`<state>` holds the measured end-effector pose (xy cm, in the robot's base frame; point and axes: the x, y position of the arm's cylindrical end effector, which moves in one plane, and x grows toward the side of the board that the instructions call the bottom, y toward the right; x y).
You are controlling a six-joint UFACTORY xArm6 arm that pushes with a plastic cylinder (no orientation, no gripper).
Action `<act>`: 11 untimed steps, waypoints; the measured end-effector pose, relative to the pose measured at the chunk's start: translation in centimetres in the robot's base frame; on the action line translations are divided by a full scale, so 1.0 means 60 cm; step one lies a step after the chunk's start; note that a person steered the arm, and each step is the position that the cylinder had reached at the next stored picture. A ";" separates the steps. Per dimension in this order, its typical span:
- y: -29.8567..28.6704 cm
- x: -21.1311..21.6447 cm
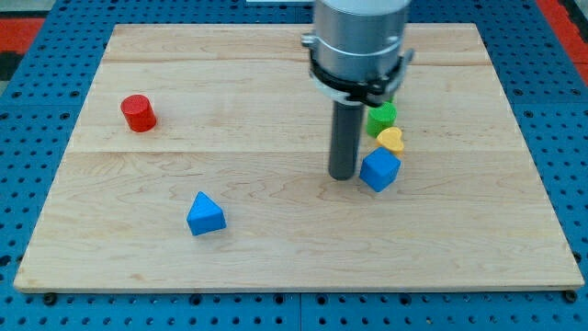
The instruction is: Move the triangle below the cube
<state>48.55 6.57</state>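
Observation:
A blue triangle (205, 214) lies on the wooden board (276, 74) toward the view's lower left. A blue cube (379, 169) sits right of centre. My tip (344, 175) rests on the board just left of the cube, close to it or touching; I cannot tell which. The triangle is far to the left of my tip and lower in the view. A yellow block (391, 139) sits just above the cube, touching or nearly touching it. A green block (382, 116) is above the yellow one, partly hidden by the arm.
A red cylinder (139, 113) stands near the board's left side. The arm's grey body (358, 41) hangs over the top centre of the board. Blue perforated table surrounds the board.

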 end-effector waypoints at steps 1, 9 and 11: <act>0.055 0.039; 0.122 0.108; -0.130 0.218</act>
<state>61.64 -1.23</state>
